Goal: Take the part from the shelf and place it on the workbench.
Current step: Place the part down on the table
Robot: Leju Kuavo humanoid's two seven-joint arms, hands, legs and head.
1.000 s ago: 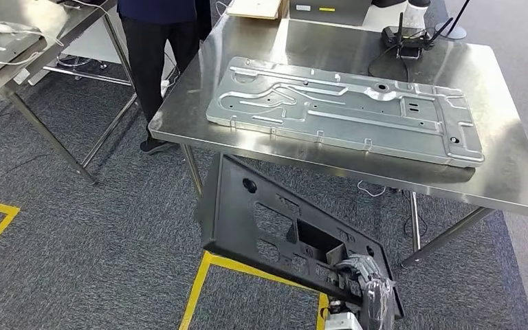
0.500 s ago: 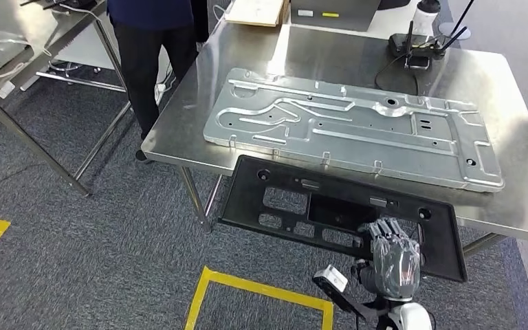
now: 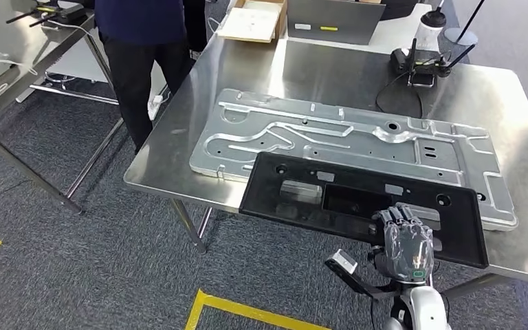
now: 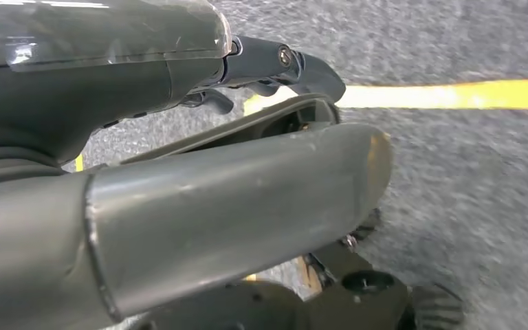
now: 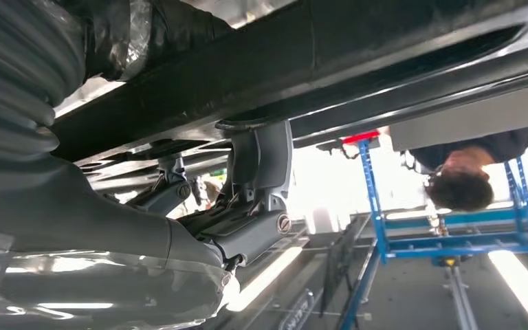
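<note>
Over the steel workbench (image 3: 179, 158), the right hand (image 3: 403, 242) grips a flat black perforated part (image 3: 357, 203); left hand's (image 4: 179, 206) state unclear.

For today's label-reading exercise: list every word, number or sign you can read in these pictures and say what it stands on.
None can be read.
Grey box at the workbench's far end: a white and a yellow sticker, too small to read.
Black part held by the right hand: pale patches, no legible text.
</note>
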